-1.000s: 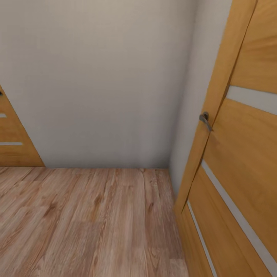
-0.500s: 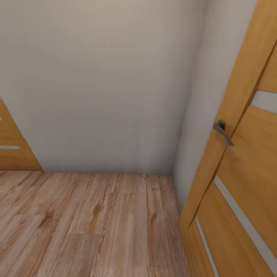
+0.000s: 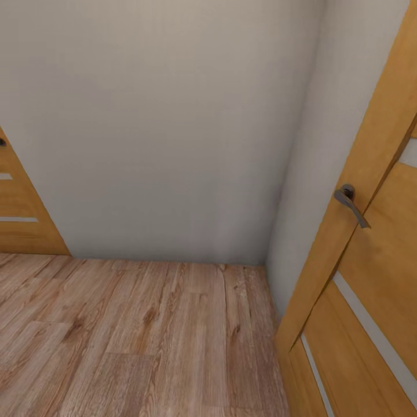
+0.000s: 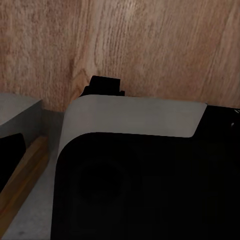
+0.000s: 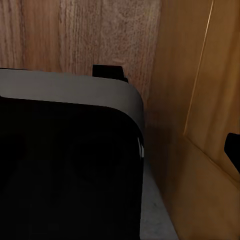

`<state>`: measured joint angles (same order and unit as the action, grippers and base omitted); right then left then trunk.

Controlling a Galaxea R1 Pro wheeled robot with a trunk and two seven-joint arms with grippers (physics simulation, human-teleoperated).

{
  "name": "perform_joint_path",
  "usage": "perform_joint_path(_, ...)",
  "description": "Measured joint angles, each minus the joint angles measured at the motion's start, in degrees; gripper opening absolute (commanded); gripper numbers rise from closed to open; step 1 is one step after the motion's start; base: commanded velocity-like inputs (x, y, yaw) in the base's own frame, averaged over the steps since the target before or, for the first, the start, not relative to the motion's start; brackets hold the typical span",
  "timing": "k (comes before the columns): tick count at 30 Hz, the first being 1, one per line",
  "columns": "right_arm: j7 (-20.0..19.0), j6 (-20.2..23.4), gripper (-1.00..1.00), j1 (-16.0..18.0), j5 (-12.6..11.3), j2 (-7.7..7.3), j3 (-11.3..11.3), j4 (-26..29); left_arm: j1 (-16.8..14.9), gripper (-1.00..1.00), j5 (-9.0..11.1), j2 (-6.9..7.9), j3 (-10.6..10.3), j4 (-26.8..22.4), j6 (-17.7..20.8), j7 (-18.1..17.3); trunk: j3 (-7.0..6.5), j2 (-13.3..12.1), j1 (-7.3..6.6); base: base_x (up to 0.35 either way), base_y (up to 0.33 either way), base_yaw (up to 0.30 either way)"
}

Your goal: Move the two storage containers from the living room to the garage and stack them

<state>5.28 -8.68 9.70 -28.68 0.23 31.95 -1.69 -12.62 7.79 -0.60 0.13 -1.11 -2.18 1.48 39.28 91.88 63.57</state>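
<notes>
Storage containers: whereabouts cannot be told from these views. Same for the left hand and the right hand; cannot tell how far open either stands, nor whether it has hold of anything.

From the head camera:
- Looking down into a room corner with a light wood-plank floor (image 3: 145,336), grain running away toward the wall.
- Plain off-white wall (image 3: 162,127) straight ahead, meeting a second wall face at the right in a vertical corner.
- Honey-coloured wooden door (image 3: 370,301) at the right edge, set flush in that second wall and crossed by pale strips.
- Grey lever handle (image 3: 350,204) on this door's far edge, lever pointing down and to the right.
- Second door (image 3: 20,214) of the same wood at the far left, against the front wall, with two pale strips across it.

From the left wrist camera:
- Close on a dark rounded body with a light grey rim (image 4: 135,117), a small black block (image 4: 106,84) poking out past the rim.
- Wood planks beyond, and beside the body a narrow wooden strip (image 4: 25,180) lying on a grey surface.

From the right wrist camera:
- Much the same dark body with a grey rim (image 5: 70,87) and a small black block (image 5: 107,71).
- Orange-brown door panel (image 5: 200,100) just beside the body — touching or apart, cannot tell.
</notes>
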Motion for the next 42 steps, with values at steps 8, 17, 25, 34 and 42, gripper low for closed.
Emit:
perform_joint_path(8, -0.01, 0.0, 1.0, 0.01, 0.0, 0.0, 0.0, -0.01, 0.01, 1.0, 0.0, -0.02, -0.01, -0.01, -0.01, 0.0, 0.0, 0.0, 0.0, 0.0, 0.0, 0.042)
perform_joint_path(17, 0.0, 0.0, 1.0, 0.0, 0.0, 0.0, 0.0, 0.0, 0.0, 1.0, 0.0, 0.0, -0.01, 0.0, -0.01, 0.0, 0.0, 0.0, 0.0, 0.0, 0.0, 0.057)
perform_joint_path(25, -0.01, 0.01, 1.0, 0.0, 0.0, 0.0, 0.0, 0.0, 0.0, 1.0, 0.0, -0.08, 0.05, 0.0, -0.01, 0.01, 0.0, 0.0, 0.0, 0.0, 0.09, 0.0)
perform_joint_path(34, 0.0, 0.0, 1.0, 0.0, 0.0, 0.0, 0.0, 0.0, 0.0, 1.0, 0.01, -0.09, 0.07, 0.0, 0.0, 0.0, 0.0, 0.0, 0.0, 0.003, 0.007, 0.0)
perform_joint_path(42, 0.0, 0.0, 1.0, 0.0, 0.0, 0.0, 0.0, 0.0, 0.0, 1.0, 0.09, -0.01, 0.07, 0.0, 0.0, 0.0, 0.0, 0.0, -0.03, 0.241, 0.0, 0.0)
